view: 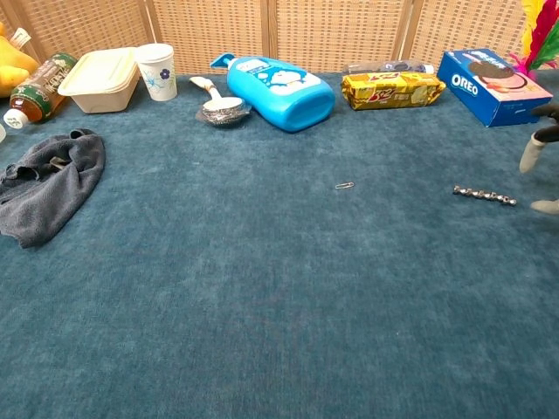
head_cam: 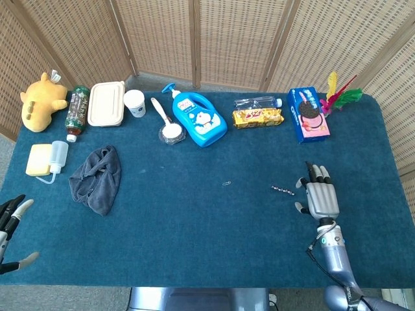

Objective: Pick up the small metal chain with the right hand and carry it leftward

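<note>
The small metal chain (head_cam: 283, 190) lies straight on the blue cloth, right of centre; the chest view shows the chain (view: 484, 195) at the right. My right hand (head_cam: 318, 196) hovers just right of it, fingers spread and holding nothing, apart from the chain. Only its fingertips (view: 529, 157) enter the chest view at the right edge. My left hand (head_cam: 11, 223) shows at the lower left corner of the head view, fingers apart and holding nothing.
A paper clip (head_cam: 227, 183) lies left of the chain. Along the back stand a blue detergent bottle (head_cam: 198, 119), yellow snack pack (head_cam: 257, 117), Oreo box (head_cam: 308, 114), cup (head_cam: 135, 102) and lunch box (head_cam: 106, 103). A grey cloth (head_cam: 96, 177) lies at the left.
</note>
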